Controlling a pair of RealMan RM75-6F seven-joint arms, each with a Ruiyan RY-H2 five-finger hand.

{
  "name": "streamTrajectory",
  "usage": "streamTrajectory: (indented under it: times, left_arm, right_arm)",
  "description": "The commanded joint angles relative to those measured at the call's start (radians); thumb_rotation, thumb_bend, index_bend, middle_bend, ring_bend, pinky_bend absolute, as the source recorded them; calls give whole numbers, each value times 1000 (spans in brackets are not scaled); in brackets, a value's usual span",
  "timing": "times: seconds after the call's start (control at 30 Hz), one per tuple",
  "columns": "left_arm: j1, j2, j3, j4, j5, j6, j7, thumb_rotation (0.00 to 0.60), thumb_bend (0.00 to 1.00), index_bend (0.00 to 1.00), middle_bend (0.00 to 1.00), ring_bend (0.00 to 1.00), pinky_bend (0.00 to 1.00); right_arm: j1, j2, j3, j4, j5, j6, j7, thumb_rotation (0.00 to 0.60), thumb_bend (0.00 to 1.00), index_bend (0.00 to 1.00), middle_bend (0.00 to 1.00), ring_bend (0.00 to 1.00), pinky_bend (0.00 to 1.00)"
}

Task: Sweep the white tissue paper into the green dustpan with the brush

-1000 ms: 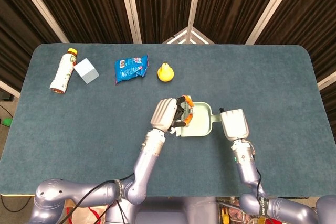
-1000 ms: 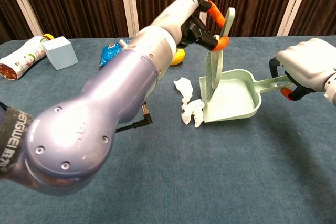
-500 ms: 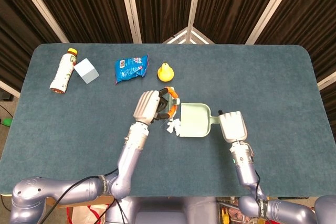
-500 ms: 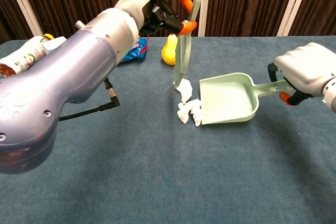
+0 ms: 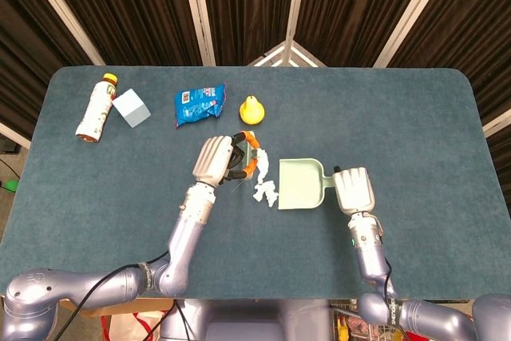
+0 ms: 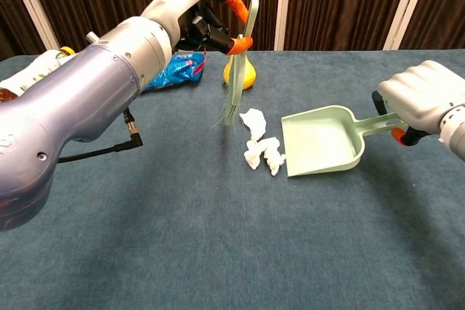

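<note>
Left hand (image 6: 190, 6): fingers grip brush (image 6: 236, 70), bristles just left of white tissue paper (image 6: 261, 147) | tissue: on tabletop (image 6: 218, 252), beside green dustpan (image 6: 323, 143) mouth | Right hand (image 6: 425, 96): apparently gripping dustpan handle.

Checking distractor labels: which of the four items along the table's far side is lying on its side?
The bottle at the far left, lying flat, orange cap pointing away. The cube, blue packet and yellow pear aren't toppled.
</note>
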Motion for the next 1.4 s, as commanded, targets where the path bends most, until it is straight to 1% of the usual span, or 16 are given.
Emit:
streamTrajectory:
  times: [0.03,0.23,0.43,0.63,0.87,1.03,1.3,1.4]
  left_arm:
    - [-3,-2,6,10,0,-4,4,600,575,788,1000,1000,1000]
    - [-8,-21,25,69,-18,-22,19,600,574,788,1000,1000,1000]
    - [-23,-80,30,137,-44,-47,1,600,560,788,1000,1000,1000]
    - [-38,-138,35,173,-35,-45,-9,600,550,788,1000,1000,1000]
    - [-55,-192,8,193,-40,-37,-21,600,548,788,1000,1000,1000]
    - [-65,-217,1,207,-35,-38,-25,600,533,787,1000,1000,1000]
    - [-96,-266,-45,234,-20,-28,-58,600,495,787,1000,1000,1000]
    - [-113,-279,-66,235,-4,-23,-74,600,485,787,1000,1000,1000]
  right_arm:
    - [4,-2,2,-5,11,-1,-9,600,532,612,819,839,878]
    - [6,-1,-2,10,17,-6,4,600,533,612,819,839,878]
    - [7,-1,-7,25,18,-9,19,600,533,612,819,839,878]
    - [7,2,-12,20,16,-6,26,600,534,612,819,839,878]
    - [10,5,-14,18,14,-4,32,600,535,612,819,839,878]
    - [5,10,-20,2,11,4,35,600,536,613,819,839,878]
    - [2,12,-25,2,14,1,47,600,538,612,819,839,878]
    - [7,3,-22,-9,17,7,31,600,538,613,819,839,878]
